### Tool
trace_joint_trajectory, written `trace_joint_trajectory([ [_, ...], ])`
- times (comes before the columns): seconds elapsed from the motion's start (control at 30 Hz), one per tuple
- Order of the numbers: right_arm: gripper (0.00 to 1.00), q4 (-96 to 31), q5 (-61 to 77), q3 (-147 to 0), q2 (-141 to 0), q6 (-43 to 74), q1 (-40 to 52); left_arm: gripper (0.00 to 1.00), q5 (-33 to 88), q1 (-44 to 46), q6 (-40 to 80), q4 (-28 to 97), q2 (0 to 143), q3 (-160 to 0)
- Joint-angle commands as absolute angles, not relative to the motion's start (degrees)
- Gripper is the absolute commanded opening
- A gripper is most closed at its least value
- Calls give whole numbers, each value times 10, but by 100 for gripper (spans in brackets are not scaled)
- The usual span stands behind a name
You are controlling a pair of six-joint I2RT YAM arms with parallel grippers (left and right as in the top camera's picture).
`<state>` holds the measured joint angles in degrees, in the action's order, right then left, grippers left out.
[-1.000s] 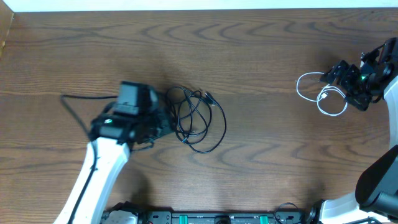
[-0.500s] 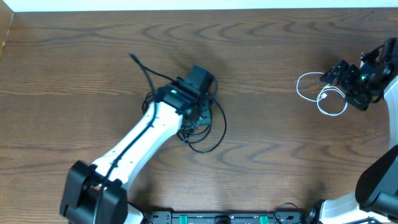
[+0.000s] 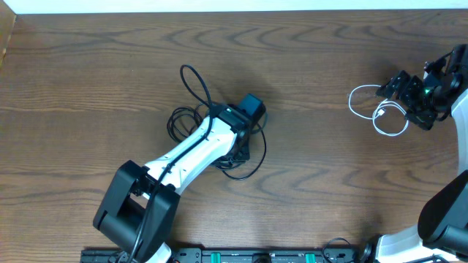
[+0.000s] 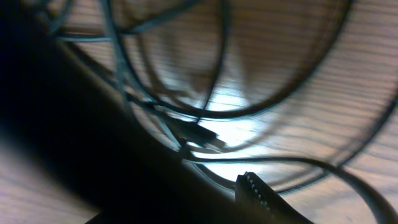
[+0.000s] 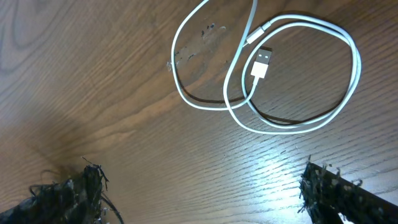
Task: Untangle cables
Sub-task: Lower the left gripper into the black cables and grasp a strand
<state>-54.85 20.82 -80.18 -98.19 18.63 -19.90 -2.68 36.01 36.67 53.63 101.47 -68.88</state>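
Observation:
The black cables (image 3: 252, 157) lie in a tangle at mid-table. My left gripper (image 3: 241, 135) is down in that tangle, and the arm and wrist cover the fingers from above. The left wrist view is dark and blurred. Close black loops and a small plug (image 4: 208, 138) lie on the wood there, and one ridged finger (image 4: 258, 196) shows at the bottom. Nothing shows whether a cable is pinched. The white cable (image 3: 352, 101) lies coiled at the far right. Its USB plug (image 5: 261, 62) rests inside the loops. My right gripper (image 5: 202, 186) is wide open just short of it, holding nothing.
The left arm's own thick black cord (image 3: 194, 80) arcs up behind the wrist. Another loop of black cable (image 3: 178, 120) lies left of the arm. The table's far edge (image 3: 234, 10) runs along the top. Bare wood separates the two cable piles.
The left arm has swung right, from the tangle's left side to over its middle. Part of the black tangle now lies left of the arm. The right arm and white cable have not moved.

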Motion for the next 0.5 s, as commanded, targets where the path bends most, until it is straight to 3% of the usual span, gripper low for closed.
trace_joint_trajectory([
  [0.0, 99, -549, 211, -807, -984, 180, -198, 42, -89, 341, 379, 548, 1015, -686],
  [0.13, 99, -549, 211, -807, -984, 180, -198, 39, -89, 322, 379, 562, 1015, -686],
  [0.27, 99, -549, 211, -807, -984, 180, -198, 8, -107, 299, 407, 600, 1015, -686],
  [0.47, 99, -549, 211, -807, -984, 180, -198, 8, -122, 247, 432, 633, 1015, -686],
])
